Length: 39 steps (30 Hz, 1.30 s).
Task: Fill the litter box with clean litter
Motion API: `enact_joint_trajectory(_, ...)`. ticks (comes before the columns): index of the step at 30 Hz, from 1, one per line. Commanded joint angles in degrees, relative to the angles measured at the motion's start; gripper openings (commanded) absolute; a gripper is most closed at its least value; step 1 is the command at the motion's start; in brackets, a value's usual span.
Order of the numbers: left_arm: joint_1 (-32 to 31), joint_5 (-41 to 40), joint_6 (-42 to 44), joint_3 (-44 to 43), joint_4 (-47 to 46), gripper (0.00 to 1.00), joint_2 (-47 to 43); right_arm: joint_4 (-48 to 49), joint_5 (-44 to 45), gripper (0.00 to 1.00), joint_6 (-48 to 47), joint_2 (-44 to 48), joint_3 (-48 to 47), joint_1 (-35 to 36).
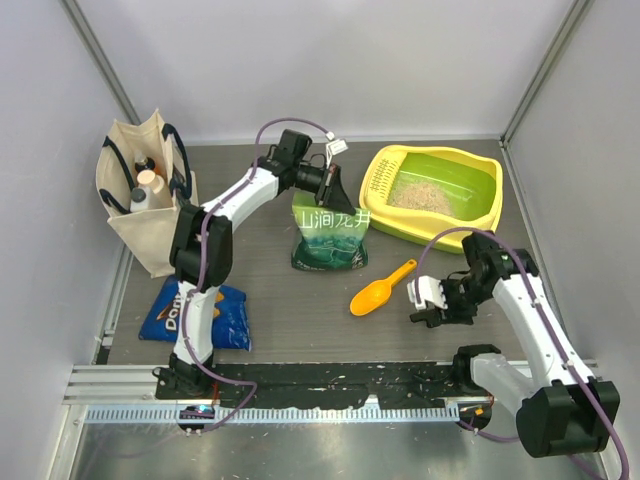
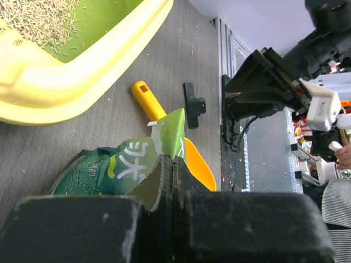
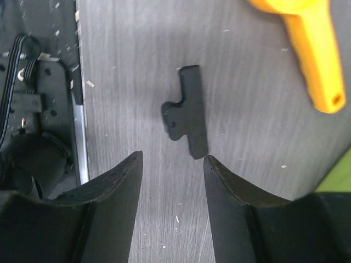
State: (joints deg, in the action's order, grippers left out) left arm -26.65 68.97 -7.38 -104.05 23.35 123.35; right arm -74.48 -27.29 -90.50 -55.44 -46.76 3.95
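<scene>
Litter box (image 1: 440, 236): sits at the far right of the bench (image 1: 300, 325), yellow rim, lime-green basin, slotted yellow grate (image 1: 378, 178) at its left end. Upright, flat on the surface.

Clean litter (image 1: 420, 195): a pale, sandy patch of granules on the basin floor, toward the grate side. It covers only part of the green bottom. The left wrist view shows the same granules (image 2: 41, 22) as short pale pellets behind the yellow wall (image 2: 82, 82).

Green printed pouch (image 1: 330, 245): stands near the bench centre, just left of the litter box, white lettering facing the camera. Its torn top corner shows in the left wrist view (image 2: 104, 170).

Left gripper (image 1: 333, 193): reaches over from the left, jaws pressed together and pinching the top edge of the pouch (image 2: 173, 164).

Orange scoop (image 1: 383, 290): lies on the bench in front of the litter box, handle pointing up-right toward the box, bowl toward the near edge. Apart from both grippers. Handle seen also in the wrist views (image 2: 148, 101) (image 3: 312, 60).

Right gripper (image 1: 428, 300): low over the bench, just right of the scoop. Jaws spread, nothing between them (image 3: 173, 159). A small black clip (image 3: 185, 112) lies flat on the bench just ahead of the fingertips, near the scoop handle (image 2: 193, 104).

Left side: a cream tote bag (image 1: 140, 215) with bottles inside, standing; a blue Doritos bag (image 1: 200, 318) flat on the bench in front of it, beside the left arm's base.
</scene>
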Motion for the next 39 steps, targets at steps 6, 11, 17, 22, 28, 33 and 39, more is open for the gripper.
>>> enact_joint_trajectory(6, -0.33, 0.99, -1.23, 1.75, -1.83, 0.00, -3.38, 1.69, 3.99, 0.56, -17.78, 1.65, 9.31, 0.01)
enact_joint_trajectory(11, 0.02, 1.78, -6.94, 1.83, -6.38, 0.00, -2.94, 11.35, 5.23, 0.56, -15.06, 2.53, 13.97, 0.01)
enact_joint_trajectory(17, 0.11, 1.96, -10.38, 1.92, -10.43, 0.00, -2.59, 17.86, 5.84, 0.56, -15.50, 4.20, 18.11, -0.08)
enact_joint_trajectory(22, 0.11, 2.13, -10.55, 1.92, -10.52, 0.00, -2.67, 19.98, 5.49, 0.52, -15.32, 3.15, 20.13, 0.01)
enact_joint_trajectory(28, 0.11, 2.31, -10.55, 2.71, -10.35, 0.00, -3.12, 23.94, 4.88, 0.37, -14.44, 3.32, 21.89, 0.01)
enact_joint_trajectory(33, 0.11, 1.87, -10.38, 2.98, -10.35, 0.00, -2.85, 20.34, 4.35, 0.08, -12.17, 2.53, 19.87, -0.08)
enact_joint_trajectory(39, 0.20, 1.34, -10.46, 1.75, -10.00, 0.00, -1.54, 10.69, 1.63, 0.02, -3.83, 1.48, 9.36, -0.08)
